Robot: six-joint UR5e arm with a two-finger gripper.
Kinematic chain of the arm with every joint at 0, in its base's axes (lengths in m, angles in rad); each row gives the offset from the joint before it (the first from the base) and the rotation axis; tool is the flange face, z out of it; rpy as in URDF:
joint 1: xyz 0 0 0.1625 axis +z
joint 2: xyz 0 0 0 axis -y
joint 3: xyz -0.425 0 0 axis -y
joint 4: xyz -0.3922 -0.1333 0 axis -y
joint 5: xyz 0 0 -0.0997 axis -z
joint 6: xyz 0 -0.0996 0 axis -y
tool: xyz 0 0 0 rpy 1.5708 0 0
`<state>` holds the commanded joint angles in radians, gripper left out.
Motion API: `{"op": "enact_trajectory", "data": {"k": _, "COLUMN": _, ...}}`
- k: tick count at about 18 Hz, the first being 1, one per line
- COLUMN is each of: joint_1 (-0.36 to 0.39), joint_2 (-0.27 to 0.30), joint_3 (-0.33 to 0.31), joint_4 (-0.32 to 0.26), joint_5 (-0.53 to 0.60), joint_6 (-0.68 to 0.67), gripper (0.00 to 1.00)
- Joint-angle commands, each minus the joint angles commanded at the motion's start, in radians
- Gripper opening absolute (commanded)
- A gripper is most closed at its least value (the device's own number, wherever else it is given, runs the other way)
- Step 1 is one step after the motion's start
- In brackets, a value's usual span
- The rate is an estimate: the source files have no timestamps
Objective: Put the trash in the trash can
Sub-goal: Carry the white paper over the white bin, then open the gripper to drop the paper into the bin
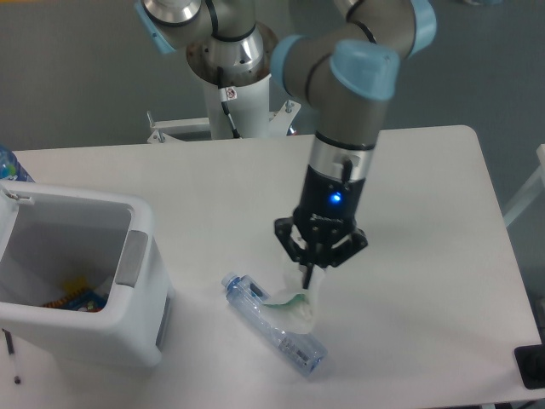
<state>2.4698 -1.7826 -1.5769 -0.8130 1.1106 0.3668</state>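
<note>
The fixed camera shows the gripper (308,274) with jaws pinching the packet (296,303) above the bottle (274,325) on the table (426,213); neither piece is in the trash can (145,290).

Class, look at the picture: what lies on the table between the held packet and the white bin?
In the camera view, the capped end of the plastic bottle lies between the packet and the bin; otherwise only bare table.
</note>
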Motion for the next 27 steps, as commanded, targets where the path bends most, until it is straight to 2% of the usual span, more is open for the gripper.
{"op": "enact_trajectory", "data": {"k": 6, "joint_1": -0.078, "joint_2": 0.051, "joint_3": 0.035, "joint_4": 0.0, "joint_5": -0.002, "joint_6": -0.064, "gripper": 0.0}}
{"op": "enact_trajectory", "data": {"k": 10, "joint_1": -0.137, "joint_2": 0.061, "joint_3": 0.077, "joint_4": 0.0, "joint_5": 0.0, "joint_6": -0.132, "gripper": 0.0}}
{"op": "enact_trajectory", "data": {"k": 16, "joint_1": -0.222, "joint_2": 0.115, "joint_3": 0.061, "joint_4": -0.003, "joint_5": 0.003, "joint_6": -0.137, "gripper": 0.0}}
{"op": "enact_trajectory", "data": {"k": 20, "joint_1": -0.287, "joint_2": 0.12, "joint_3": 0.06, "joint_4": -0.003, "joint_5": 0.005, "joint_6": -0.135, "gripper": 0.0}}
{"op": "enact_trajectory", "data": {"k": 22, "joint_1": -0.307, "joint_2": 0.112, "joint_3": 0.058, "joint_4": -0.003, "joint_5": 0.005, "joint_6": -0.134, "gripper": 0.09}}
{"op": "enact_trajectory", "data": {"k": 23, "joint_1": -0.316, "joint_2": 0.108, "joint_3": 0.058, "joint_4": -0.003, "joint_5": 0.003, "joint_6": -0.134, "gripper": 0.17}}
{"op": "enact_trajectory", "data": {"k": 24, "joint_1": -0.322, "joint_2": 0.101, "joint_3": 0.058, "joint_4": -0.002, "joint_5": 0.003, "joint_6": -0.132, "gripper": 0.2}}
{"op": "enact_trajectory", "data": {"k": 25, "joint_1": -0.328, "joint_2": 0.095, "joint_3": 0.058, "joint_4": -0.002, "joint_5": 0.003, "joint_6": -0.132, "gripper": 0.28}}
{"op": "enact_trajectory", "data": {"k": 27, "joint_1": -0.336, "joint_2": 0.082, "joint_3": 0.058, "joint_4": -0.002, "joint_5": 0.003, "joint_6": -0.126, "gripper": 0.61}}
